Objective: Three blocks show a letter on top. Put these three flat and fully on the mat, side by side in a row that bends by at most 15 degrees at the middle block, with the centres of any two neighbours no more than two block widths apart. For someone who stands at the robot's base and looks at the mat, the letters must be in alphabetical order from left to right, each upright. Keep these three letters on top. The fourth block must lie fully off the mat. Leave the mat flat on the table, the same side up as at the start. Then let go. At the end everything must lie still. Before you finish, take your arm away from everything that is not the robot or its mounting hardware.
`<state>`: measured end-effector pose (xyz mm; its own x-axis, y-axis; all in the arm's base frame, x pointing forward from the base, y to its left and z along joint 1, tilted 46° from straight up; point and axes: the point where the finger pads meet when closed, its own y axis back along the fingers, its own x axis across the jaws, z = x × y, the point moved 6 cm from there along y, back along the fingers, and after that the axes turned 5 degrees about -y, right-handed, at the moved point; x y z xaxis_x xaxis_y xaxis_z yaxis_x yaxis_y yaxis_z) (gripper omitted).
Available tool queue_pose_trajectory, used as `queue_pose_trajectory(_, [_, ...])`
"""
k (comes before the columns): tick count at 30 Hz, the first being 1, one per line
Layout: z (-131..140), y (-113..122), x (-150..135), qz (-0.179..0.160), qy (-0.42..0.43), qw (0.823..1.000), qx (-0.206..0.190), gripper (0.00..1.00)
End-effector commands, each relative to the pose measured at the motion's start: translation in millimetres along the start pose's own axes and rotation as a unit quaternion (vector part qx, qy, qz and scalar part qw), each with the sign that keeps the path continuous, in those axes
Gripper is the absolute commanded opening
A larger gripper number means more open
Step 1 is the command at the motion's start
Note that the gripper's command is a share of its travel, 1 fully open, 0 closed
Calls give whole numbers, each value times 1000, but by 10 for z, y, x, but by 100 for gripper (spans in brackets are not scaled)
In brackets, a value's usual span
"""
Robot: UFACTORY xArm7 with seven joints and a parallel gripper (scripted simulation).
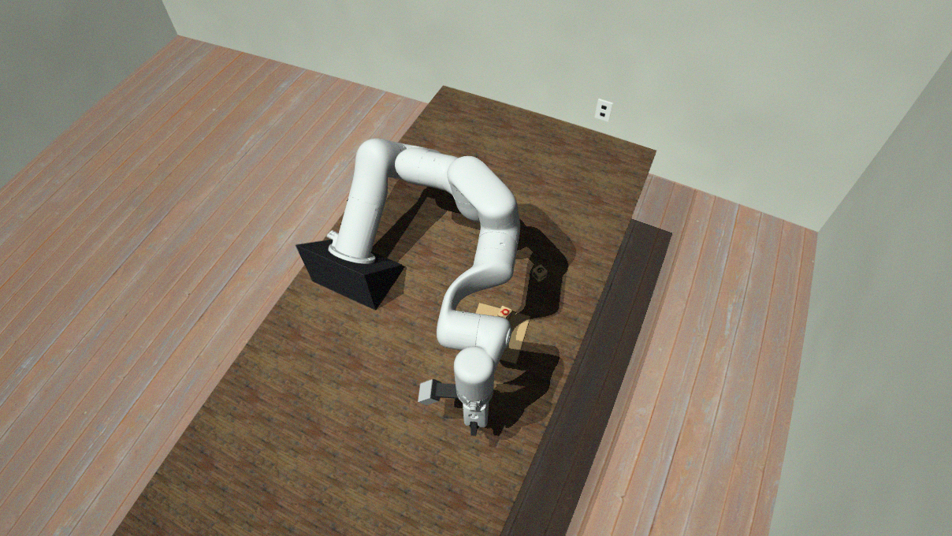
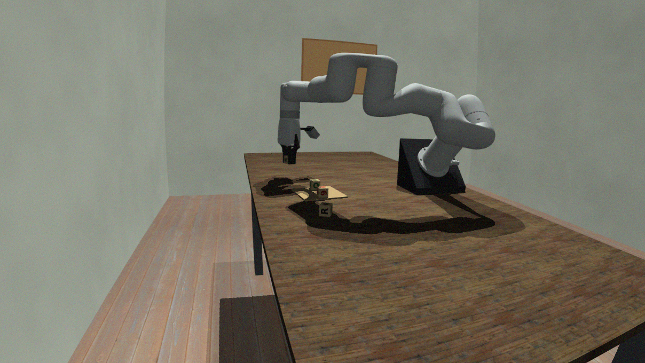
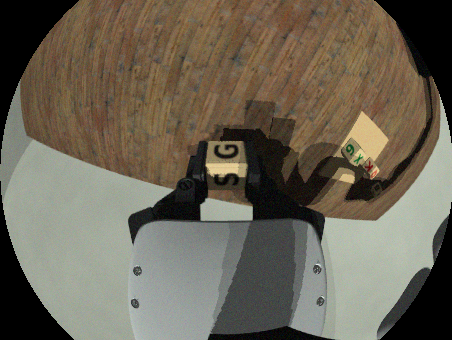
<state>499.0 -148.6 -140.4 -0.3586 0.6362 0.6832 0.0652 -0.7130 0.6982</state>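
Note:
My gripper [image 3: 226,153] is shut on a tan block [image 3: 227,165] that shows a black G and an S. It holds the block well above the table, near the long edge; it also shows in the exterior view [image 2: 288,157] and the top view [image 1: 474,426]. The tan mat [image 2: 329,192] lies on the table with two blocks on it: one with a green letter [image 2: 314,183] and one with a red mark [image 2: 322,192]. A block with a black R [image 2: 324,208] stands on the table just off the mat's near corner. The arm hides much of the mat [image 1: 496,314] in the top view.
The table's long edge [image 2: 259,212] runs close to the mat and the gripper. The table's dark shadow lies on the floor along that edge. The black robot base [image 1: 349,269] sits at the opposite edge.

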Motion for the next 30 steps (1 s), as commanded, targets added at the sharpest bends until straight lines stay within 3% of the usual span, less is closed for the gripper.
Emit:
queue_pose_trajectory(1, [1,108,4,1,0,1000,0,27])
queue_pose_trajectory(8, [1,432,4,1,0,1000,0,27])
queue_pose_trajectory(22, [17,460,30,-1,8,1000,1,27])
queue_pose_trajectory(30, [256,635,568,-23,150,988,10,27])
